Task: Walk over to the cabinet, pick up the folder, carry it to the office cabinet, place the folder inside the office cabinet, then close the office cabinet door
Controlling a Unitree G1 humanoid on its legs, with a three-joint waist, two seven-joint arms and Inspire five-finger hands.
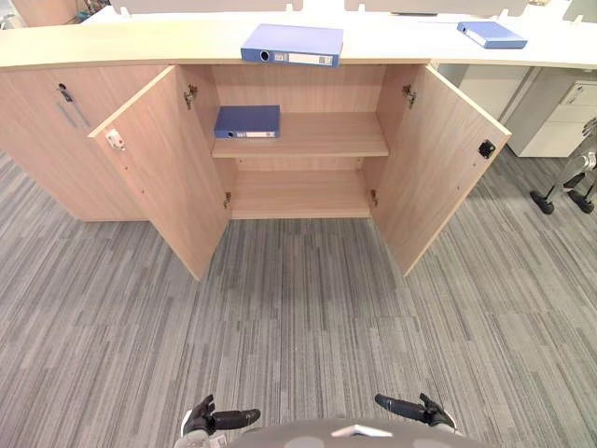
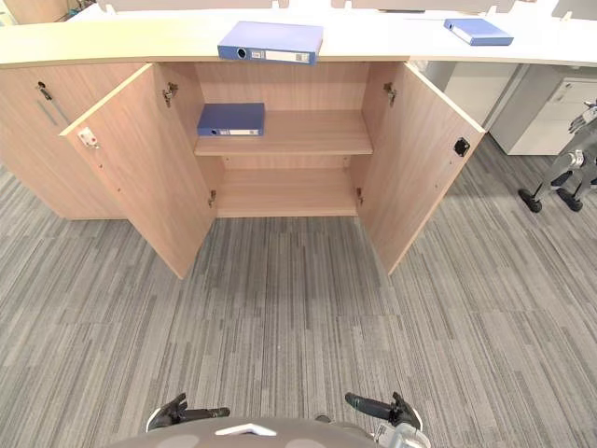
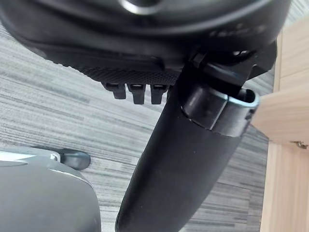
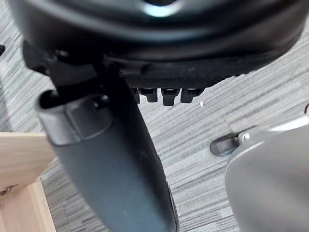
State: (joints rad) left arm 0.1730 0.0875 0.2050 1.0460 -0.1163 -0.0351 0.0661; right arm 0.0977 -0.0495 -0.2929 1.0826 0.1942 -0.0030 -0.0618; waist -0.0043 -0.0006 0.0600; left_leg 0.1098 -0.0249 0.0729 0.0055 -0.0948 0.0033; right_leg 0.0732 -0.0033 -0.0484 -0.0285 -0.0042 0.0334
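A light wooden cabinet [image 1: 326, 136] stands ahead under a long counter [image 1: 140, 42], with both doors swung wide: left door [image 1: 163, 168] and right door [image 1: 438, 159]. One blue folder [image 1: 292, 44] lies flat on the counter above the opening. A second blue folder [image 1: 247, 121] lies on the left of the upper shelf inside. The lower shelf is bare. My left hand [image 1: 207, 419] and right hand [image 1: 420, 411] hang low near my body, far from the cabinet, fingers relaxed and holding nothing. Each thumb, left [image 3: 183, 159] and right [image 4: 111, 159], sticks out over the carpet.
A third blue folder [image 1: 492, 35] lies on the counter at the far right. A closed cabinet section [image 1: 56, 131] adjoins on the left. A white drawer unit [image 1: 560, 117] and chair castors [image 1: 560, 196] stand to the right. Grey striped carpet [image 1: 298, 308] stretches between me and the cabinet.
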